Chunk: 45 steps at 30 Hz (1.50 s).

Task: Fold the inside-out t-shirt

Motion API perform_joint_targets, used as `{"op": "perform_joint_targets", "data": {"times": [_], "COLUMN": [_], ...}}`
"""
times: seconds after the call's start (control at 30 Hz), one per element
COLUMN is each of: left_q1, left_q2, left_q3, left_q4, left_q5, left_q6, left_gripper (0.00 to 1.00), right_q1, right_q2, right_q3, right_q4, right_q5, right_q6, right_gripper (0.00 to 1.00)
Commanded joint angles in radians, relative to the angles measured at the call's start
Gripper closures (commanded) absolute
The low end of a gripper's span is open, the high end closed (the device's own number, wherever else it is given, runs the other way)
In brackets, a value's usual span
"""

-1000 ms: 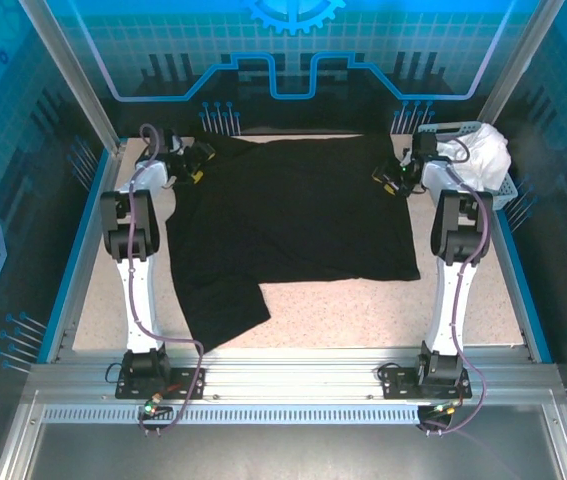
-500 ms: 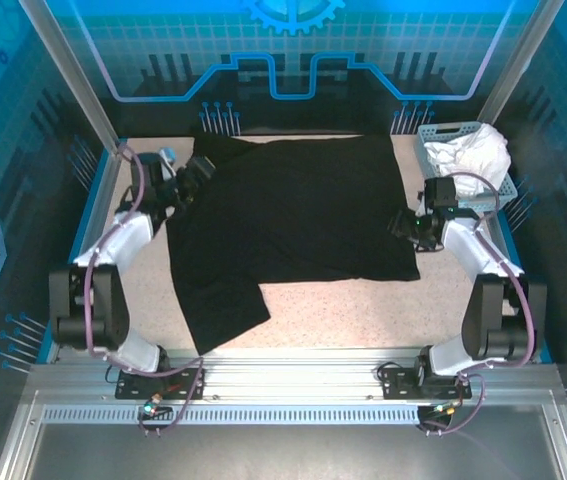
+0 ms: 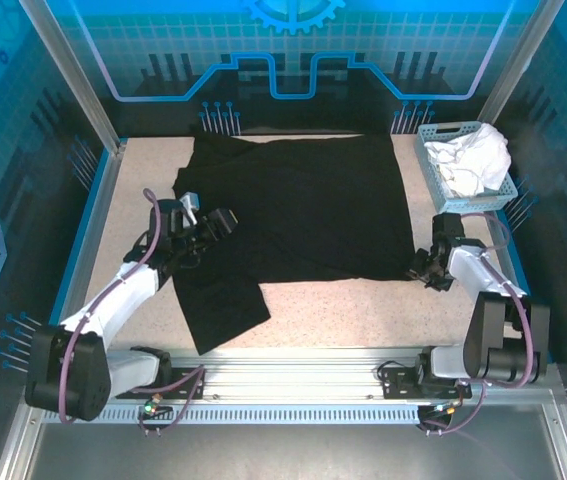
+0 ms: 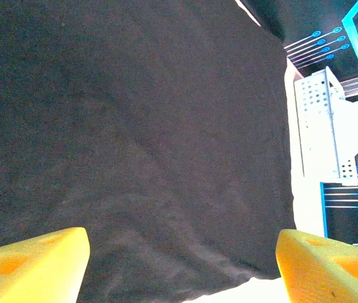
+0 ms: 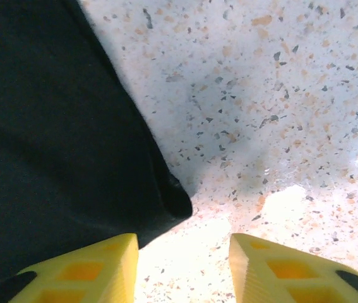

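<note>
A robotics lab test cell is indicated: speckled tabletop point(image 3: 363, 310) is boxed in by alu-profile frame point(image 3: 68, 75) & blue tech-print panels point(image 3: 413, 40) w/ gear graphic point(image 3: 293, 10); left arm point(image 3: 113, 300) & right arm point(image 3: 488, 290) are bolted to the front rail point(image 3: 283, 375), cabling point(image 3: 511, 288) left exposed

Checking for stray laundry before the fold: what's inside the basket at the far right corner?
A crumpled white garment fills the basket, bulging over its rim. Anything beneath it is covered.
</note>
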Motion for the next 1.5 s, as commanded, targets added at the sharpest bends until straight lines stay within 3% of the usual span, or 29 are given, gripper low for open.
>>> {"op": "perform_joint_targets", "data": {"times": [0.0, 0.3, 0.47, 0.7, 0.93, 1.1, 1.23, 1.47], "left_q1": [-0.004, -0.004, -0.007, -0.053, -0.19, -0.282, -0.386, -0.483], "left_q2": [-0.04, -0.045, -0.073, -0.23, -0.331, -0.345, -0.334, -0.277], "left_q3": [-0.027, -0.061, -0.09, -0.184, -0.178, -0.199, -0.217, -0.265], "left_q4": [-0.066, -0.085, -0.178, -0.382, -0.724, -0.862, -0.918, -0.909], "left_q5": [-0.035, -0.044, -0.08, -0.226, -0.342, -0.352, -0.371, -0.366], "left_q6": [0.061, 0.074, 0.047, -0.018, -0.139, -0.275, -0.373, -0.434], "left_gripper": [0.21, 0.21, 0.21, 0.25, 0.31, 0.3, 0.29, 0.33], "right_q1": [-0.014, -0.014, -0.011, -0.009, -0.01, -0.012, -0.014, -0.018], "right_q2": [0.045, 0.133, 0.162, 0.141, 0.09, 0.074, 0.059, 0.037], "right_q3": [0.011, 0.033, 0.053, 0.04, 0.024, 0.022, 0.016, 0.007], "right_q4": [0.023, 0.069, 0.072, 0.09, 0.103, 0.111, 0.119, 0.126], "right_q5": [-0.056, -0.062, -0.068, -0.102, -0.115, -0.142, -0.166, -0.184], "right_q6": [-0.009, -0.02, -0.039, -0.06, -0.055, -0.054, -0.052, -0.051], "right_gripper": [0.58, 0.6, 0.76, 0.98, 1.0, 1.0, 1.0, 1.0]}}
